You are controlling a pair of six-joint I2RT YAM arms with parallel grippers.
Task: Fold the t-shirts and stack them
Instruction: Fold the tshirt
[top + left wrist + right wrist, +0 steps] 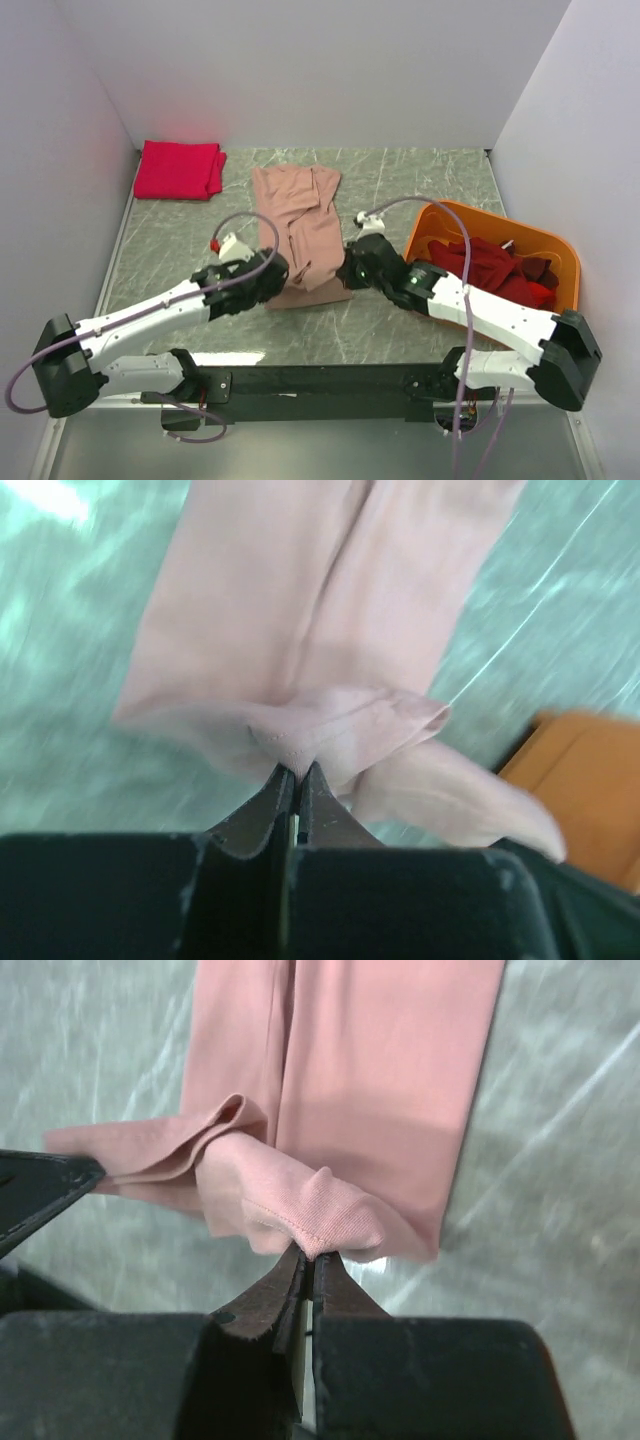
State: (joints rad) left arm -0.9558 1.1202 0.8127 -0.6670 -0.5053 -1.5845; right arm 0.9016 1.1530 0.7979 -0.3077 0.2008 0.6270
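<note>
A dusty-pink t-shirt (298, 215) lies folded into a long strip in the middle of the table. My left gripper (277, 270) is shut on its near left corner (297, 742). My right gripper (352, 268) is shut on its near right corner (318, 1222). Both hold the near hem a little off the table. A bright crimson-pink shirt (180, 169) lies folded at the far left corner. Several dark red shirts (495, 265) are piled in the orange tub.
The orange plastic tub (555, 244) stands at the right, close to my right arm; its corner shows in the left wrist view (585, 785). White walls close in the table at the left, back and right.
</note>
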